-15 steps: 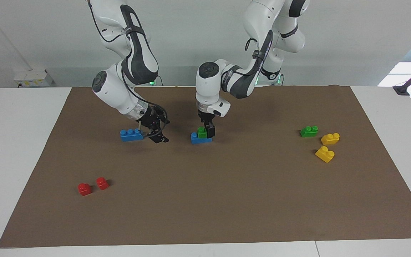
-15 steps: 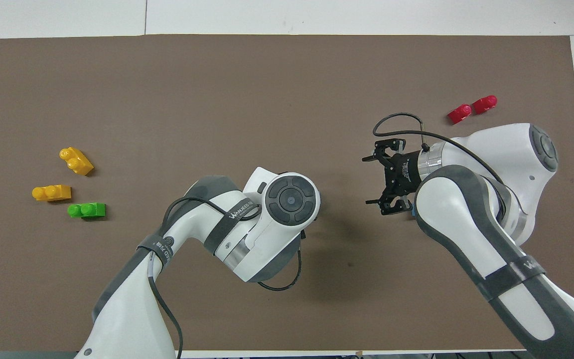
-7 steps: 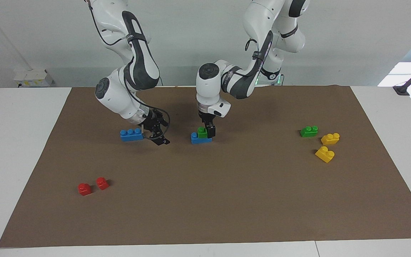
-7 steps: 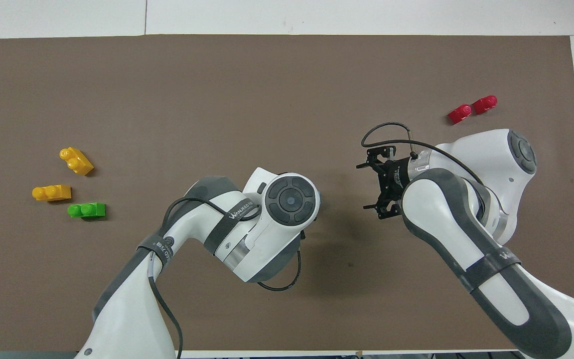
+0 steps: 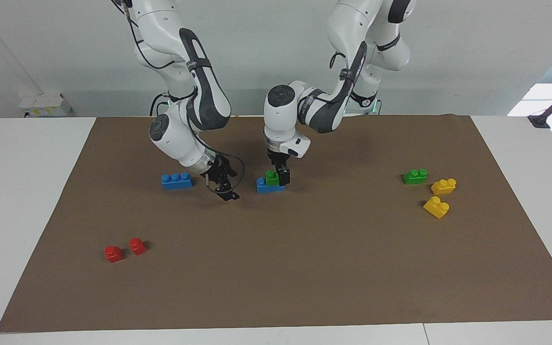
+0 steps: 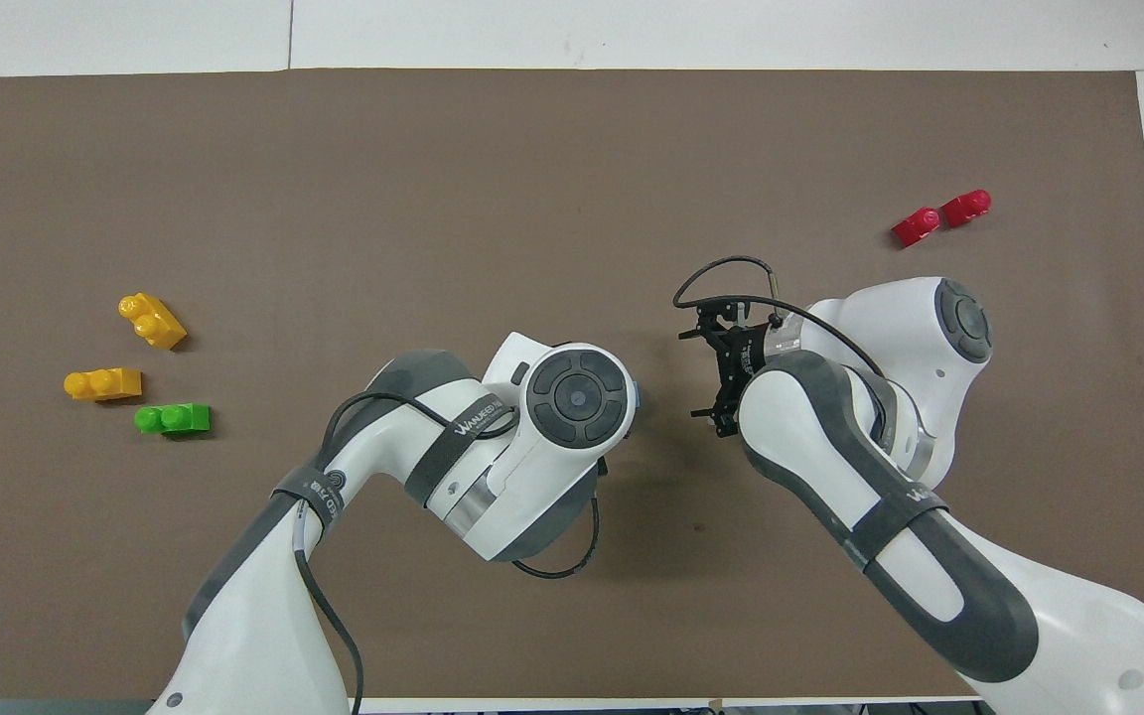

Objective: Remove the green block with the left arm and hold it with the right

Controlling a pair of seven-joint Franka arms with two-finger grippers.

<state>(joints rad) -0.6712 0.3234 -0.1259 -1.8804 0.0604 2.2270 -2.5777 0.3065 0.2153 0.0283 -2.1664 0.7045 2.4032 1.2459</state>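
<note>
A green block (image 5: 271,178) sits pressed onto one end of a blue brick (image 5: 267,187) on the brown mat. My left gripper (image 5: 277,179) points straight down at this block, open, one black finger (image 5: 283,176) against the side toward the left arm's end. The other finger is hidden. From overhead the left wrist (image 6: 577,397) covers the block. My right gripper (image 6: 706,375) hangs low and tilted, open and empty. It lies between a longer three-stud blue brick (image 5: 176,180) and the stacked pair, a short gap from the pair.
A second green block (image 5: 415,176) and two yellow bricks (image 5: 443,186) (image 5: 436,207) lie toward the left arm's end. Two red pieces (image 5: 114,253) (image 5: 137,246) lie farther from the robots toward the right arm's end. The brown mat (image 5: 304,268) covers the table.
My right gripper has slid away from the three-stud blue brick toward the stacked green and blue bricks, still open. The left gripper has stayed at the green block.
</note>
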